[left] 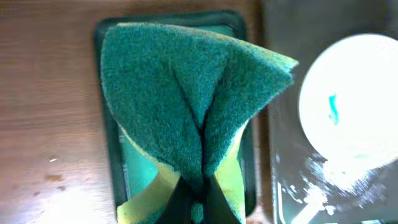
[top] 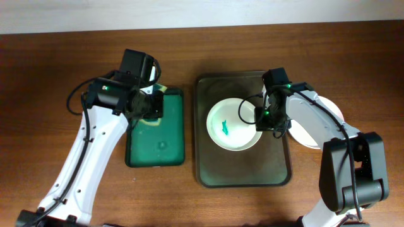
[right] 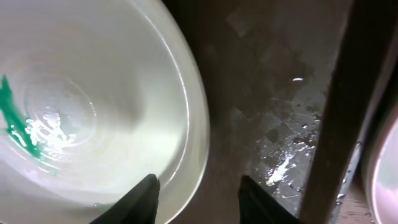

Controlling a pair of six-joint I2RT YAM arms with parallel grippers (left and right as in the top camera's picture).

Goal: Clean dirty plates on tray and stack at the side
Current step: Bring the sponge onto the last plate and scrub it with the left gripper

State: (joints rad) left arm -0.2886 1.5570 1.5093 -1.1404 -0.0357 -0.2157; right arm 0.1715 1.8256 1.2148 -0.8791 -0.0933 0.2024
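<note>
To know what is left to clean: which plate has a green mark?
The plate on the dark tray: it bears a teal smear. The other plate, on the table right of the tray, shows none in its visible part.

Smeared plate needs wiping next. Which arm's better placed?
Left. The left gripper is shut on the sponge, over the green tray beside the plate. The right gripper has no sponge; its open jaws straddle the plate's rim, probably better for steadying it.
</note>
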